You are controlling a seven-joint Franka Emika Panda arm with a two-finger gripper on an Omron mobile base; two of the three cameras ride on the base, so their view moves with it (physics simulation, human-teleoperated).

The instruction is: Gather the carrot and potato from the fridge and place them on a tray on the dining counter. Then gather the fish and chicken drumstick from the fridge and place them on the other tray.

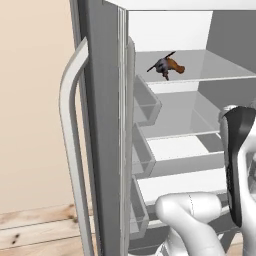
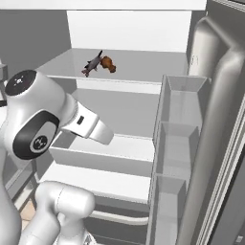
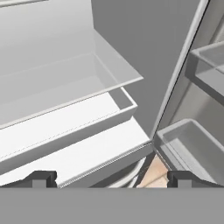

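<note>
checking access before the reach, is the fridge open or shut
Open. The fridge doors are swung aside, baring its shelves, with the fish and chicken drumstick lying on the upper shelf.

Three views into the open fridge, two from behind the arm and one from the hand.

The left base view looks forward from behind the arm, past the left door seen edge-on, onto the shelves beyond. The right base view faces the same interior from the other side, with the right door and its bins close on its right. Both share the top shelf and the lower shelves under it. The hand view sits low and near, tilted, looking along the gripper over a drawer and the door bins beside it.
</note>
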